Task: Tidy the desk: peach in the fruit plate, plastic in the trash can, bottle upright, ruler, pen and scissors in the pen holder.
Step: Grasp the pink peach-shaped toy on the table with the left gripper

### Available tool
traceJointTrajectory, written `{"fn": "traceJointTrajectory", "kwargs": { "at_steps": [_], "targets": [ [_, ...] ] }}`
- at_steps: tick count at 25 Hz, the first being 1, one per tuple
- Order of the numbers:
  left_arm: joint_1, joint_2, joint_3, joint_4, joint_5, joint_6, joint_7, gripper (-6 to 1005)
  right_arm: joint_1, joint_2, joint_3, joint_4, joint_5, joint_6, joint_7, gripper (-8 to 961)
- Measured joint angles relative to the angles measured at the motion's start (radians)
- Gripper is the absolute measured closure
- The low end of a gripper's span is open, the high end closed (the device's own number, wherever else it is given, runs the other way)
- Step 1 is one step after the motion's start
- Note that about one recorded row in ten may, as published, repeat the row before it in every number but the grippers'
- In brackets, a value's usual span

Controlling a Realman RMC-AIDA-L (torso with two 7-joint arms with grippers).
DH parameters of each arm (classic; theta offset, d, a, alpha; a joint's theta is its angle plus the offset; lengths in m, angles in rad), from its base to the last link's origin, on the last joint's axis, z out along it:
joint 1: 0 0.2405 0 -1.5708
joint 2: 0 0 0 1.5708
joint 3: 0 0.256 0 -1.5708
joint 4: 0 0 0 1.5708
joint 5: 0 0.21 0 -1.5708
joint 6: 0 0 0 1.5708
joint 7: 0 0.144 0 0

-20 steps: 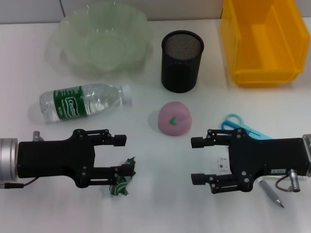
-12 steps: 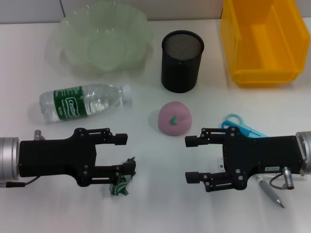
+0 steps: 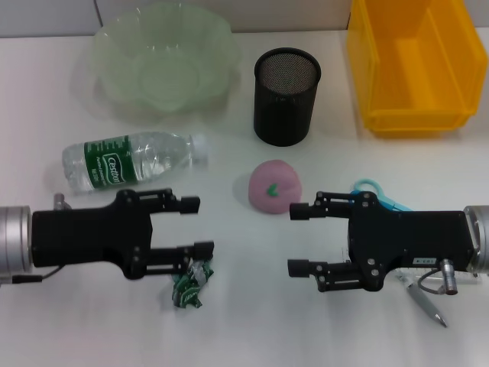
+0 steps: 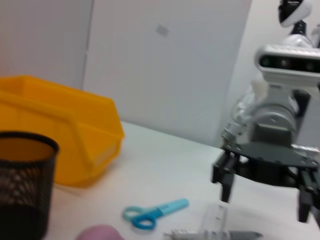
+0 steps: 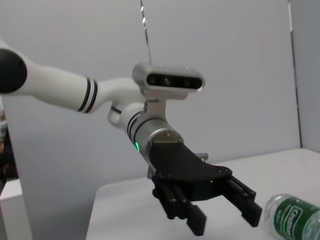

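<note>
The pink peach (image 3: 274,186) lies mid-table, just beyond the fingertips of my open right gripper (image 3: 296,238). My left gripper (image 3: 197,226) is open too, and the green plastic wrapper (image 3: 188,284) lies right by its nearer finger, outside the gap. The bottle (image 3: 130,160) rests on its side past the left gripper. Blue scissors (image 3: 373,189) poke out from behind the right gripper, and the pen (image 3: 426,303) lies beside it. The clear ruler (image 4: 214,220) shows in the left wrist view beneath the right gripper (image 4: 265,202). The right wrist view shows the left gripper (image 5: 225,220).
The green fruit plate (image 3: 107,46) stands at the back left. The black mesh pen holder (image 3: 284,115) is at the back middle. The yellow trash can (image 3: 359,69) sits at the back right.
The right gripper has slid left, nearer the peach, covering more of the scissors. The left gripper has shifted slightly away from the front edge, its nearer finger now at the wrapper's top.
</note>
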Motion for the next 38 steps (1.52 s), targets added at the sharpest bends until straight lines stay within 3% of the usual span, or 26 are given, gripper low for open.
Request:
{"fn": "traceJointTrajectory", "kwargs": {
  "at_steps": [9, 16, 20, 26, 29, 38],
  "targets": [
    [-0.053, -0.011, -0.061, 0.005, -0.01, -0.044, -0.003, 274, -0.009, 0.001, 0.004, 0.18, 0.072, 0.009, -0.141, 201],
    [-0.151, -0.009, -0.057, 0.013, -0.001, -0.195, -0.111, 274, -0.03, 0.002, 0.004, 0.298, 0.124, 0.01, -0.225, 200],
    [-0.211, -0.011, -0.052, 0.037, 0.07, -0.281, -0.192, 274, -0.037, 0.002, 0.004, 0.336, 0.137, 0.01, -0.228, 200],
    [-0.284, -0.011, -0.012, 0.042, 0.222, -0.387, -0.306, 275, -0.053, 0.003, 0.004, 0.39, 0.161, 0.005, -0.252, 200],
    [-0.333, -0.012, 0.074, 0.042, 0.348, -0.442, -0.37, 275, -0.062, 0.003, 0.004, 0.406, 0.174, -0.001, -0.26, 200],
    [-0.351, -0.012, 0.162, 0.061, 0.422, -0.481, -0.402, 275, -0.075, 0.003, 0.006, 0.413, 0.183, -0.006, -0.263, 200]
  ]
}}
